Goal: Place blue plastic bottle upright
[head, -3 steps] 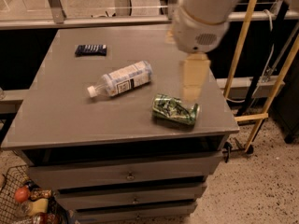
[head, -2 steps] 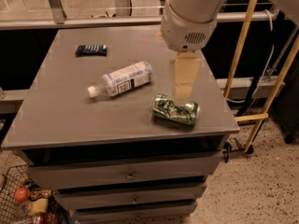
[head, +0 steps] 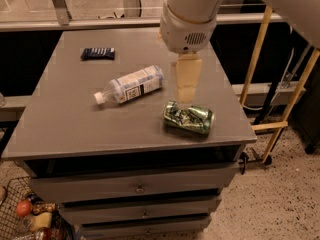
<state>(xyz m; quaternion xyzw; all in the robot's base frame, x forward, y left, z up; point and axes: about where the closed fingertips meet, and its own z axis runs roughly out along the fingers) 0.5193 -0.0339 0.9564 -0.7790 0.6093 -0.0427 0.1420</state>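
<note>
The gripper has been shifted left toward the bottle, which lies untouched; gripper state cannot be told.

Cream gripper above green-patterned can, blue-labelled bottle

- The blue plastic bottle is small and clear, with a white screw cap and a pale blue-and-white label that carries a dark printed panel.
- It lies on its side, not upright, on the grey tabletop, just left of the frame's centre.
- It sits at a slant, with the cap pointing to the lower left of the frame and the base to the upper right.
- The gripper hangs just right of the bottle's base, near centre frame, and does not touch the bottle.
</note>
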